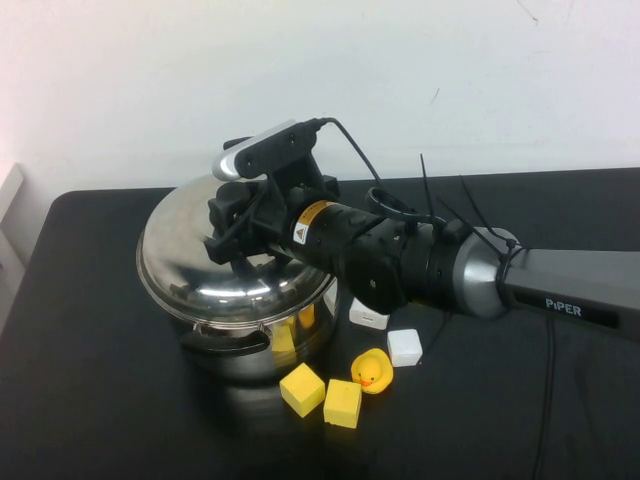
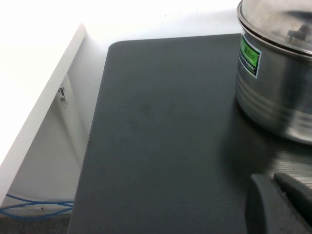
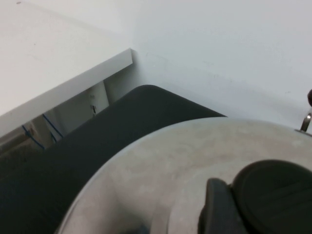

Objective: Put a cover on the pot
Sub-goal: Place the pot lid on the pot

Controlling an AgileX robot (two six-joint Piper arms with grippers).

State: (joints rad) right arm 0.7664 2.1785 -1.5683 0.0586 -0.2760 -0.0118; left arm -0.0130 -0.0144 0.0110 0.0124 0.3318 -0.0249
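The steel pot (image 1: 240,362) with black loop handles stands on the black table, left of centre. The domed steel lid (image 1: 180,250) lies over its mouth, and its rim overhangs the pot a little on the left. I cannot tell whether it sits flat all round. My right gripper (image 1: 235,225) reaches in from the right and is shut on the lid's black knob (image 3: 278,195), with one finger (image 3: 217,207) pressed against it. The left wrist view shows the pot (image 2: 273,97) and the lid's rim (image 2: 278,29) beside my left gripper (image 2: 275,204), which is shut, empty and low over the table.
Two yellow blocks (image 1: 301,388) (image 1: 343,403), a yellow rubber duck (image 1: 372,370) and two white blocks (image 1: 405,347) (image 1: 368,315) lie just right of and in front of the pot. A white shelf (image 2: 39,112) borders the table's left edge.
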